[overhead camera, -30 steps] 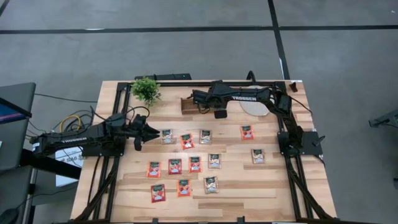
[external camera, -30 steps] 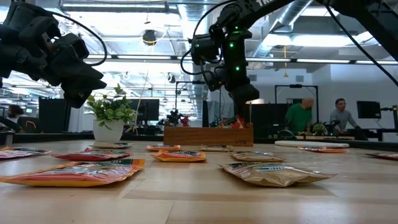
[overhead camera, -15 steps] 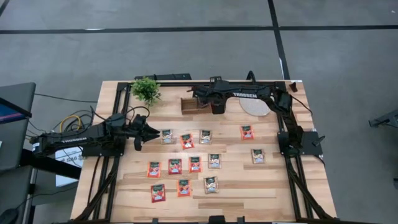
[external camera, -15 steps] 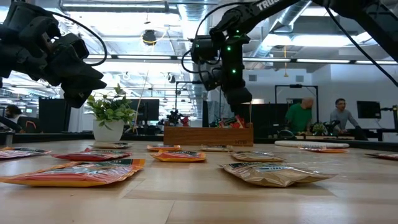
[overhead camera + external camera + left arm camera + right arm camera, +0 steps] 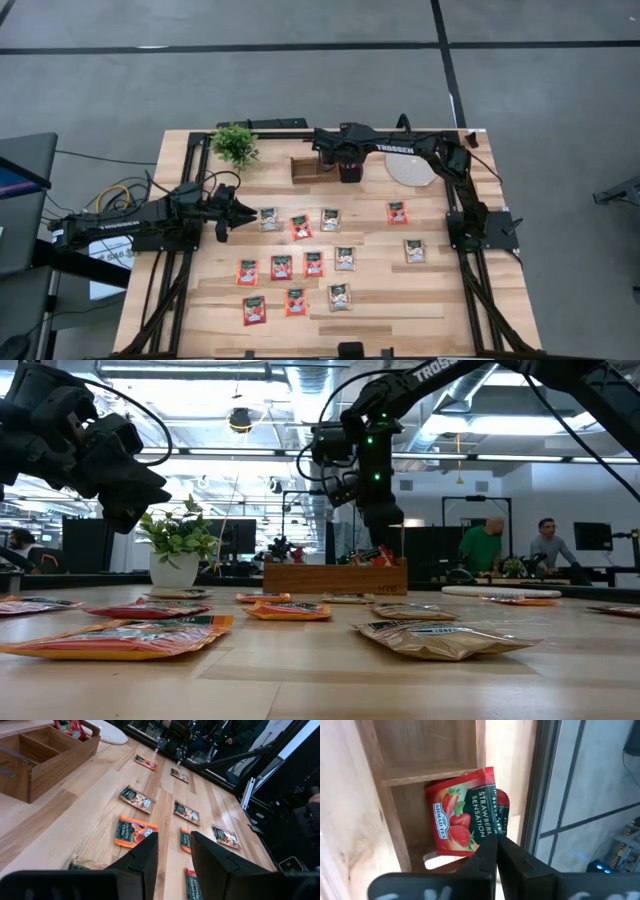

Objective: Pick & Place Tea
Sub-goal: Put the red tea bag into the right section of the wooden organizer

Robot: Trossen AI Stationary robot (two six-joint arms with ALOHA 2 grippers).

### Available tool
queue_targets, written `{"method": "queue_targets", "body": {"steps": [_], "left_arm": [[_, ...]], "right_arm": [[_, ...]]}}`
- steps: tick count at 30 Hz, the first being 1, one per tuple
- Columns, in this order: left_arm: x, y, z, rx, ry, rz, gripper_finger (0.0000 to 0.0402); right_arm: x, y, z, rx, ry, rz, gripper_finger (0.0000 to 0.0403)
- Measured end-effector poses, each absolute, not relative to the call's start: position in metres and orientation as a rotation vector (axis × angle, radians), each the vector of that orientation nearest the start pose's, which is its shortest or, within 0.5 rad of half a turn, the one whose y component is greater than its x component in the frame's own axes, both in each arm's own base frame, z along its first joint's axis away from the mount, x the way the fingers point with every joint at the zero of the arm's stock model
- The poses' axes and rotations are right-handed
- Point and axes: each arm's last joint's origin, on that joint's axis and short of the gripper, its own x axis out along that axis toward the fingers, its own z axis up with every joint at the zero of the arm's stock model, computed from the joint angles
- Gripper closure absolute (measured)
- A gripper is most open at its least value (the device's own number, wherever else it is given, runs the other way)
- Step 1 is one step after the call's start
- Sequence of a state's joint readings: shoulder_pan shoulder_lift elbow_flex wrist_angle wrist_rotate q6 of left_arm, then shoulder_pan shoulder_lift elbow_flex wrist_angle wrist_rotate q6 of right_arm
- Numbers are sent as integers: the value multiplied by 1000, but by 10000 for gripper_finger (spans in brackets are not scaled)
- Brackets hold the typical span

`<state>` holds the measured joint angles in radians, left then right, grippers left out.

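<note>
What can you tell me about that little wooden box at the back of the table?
The wooden tray is a low, open-topped box of brown wood, split by thin walls into compartments. It sits flat near the table's far edge, between the potted plant and a pale round disc. One end compartment holds red strawberry tea sachets leaning against its wall. The right gripper, fingers shut, hangs just above that compartment.

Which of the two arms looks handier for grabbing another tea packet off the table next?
Probably the left. Its gripper hangs open right beside the nearest sachets on the table. The right gripper is shut, above the wooden tray at the far edge, where a red sachet already lies.
</note>
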<state>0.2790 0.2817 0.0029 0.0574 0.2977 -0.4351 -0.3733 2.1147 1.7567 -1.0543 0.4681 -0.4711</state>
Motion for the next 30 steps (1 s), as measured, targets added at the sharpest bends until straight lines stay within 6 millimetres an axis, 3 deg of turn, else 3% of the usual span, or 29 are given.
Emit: {"method": "queue_targets", "body": {"steps": [9,19,30], "left_arm": [[110,23,146,-496,213,28,296],[110,23,146,-496,213,28,296],[110,23,146,-496,213,28,296]], "right_arm": [[385,-164,195,-410,1602,-305,402],[395,-154,201,-495,1534,-290,403],[392,-176,200,-522,1527,-351,403]]}}
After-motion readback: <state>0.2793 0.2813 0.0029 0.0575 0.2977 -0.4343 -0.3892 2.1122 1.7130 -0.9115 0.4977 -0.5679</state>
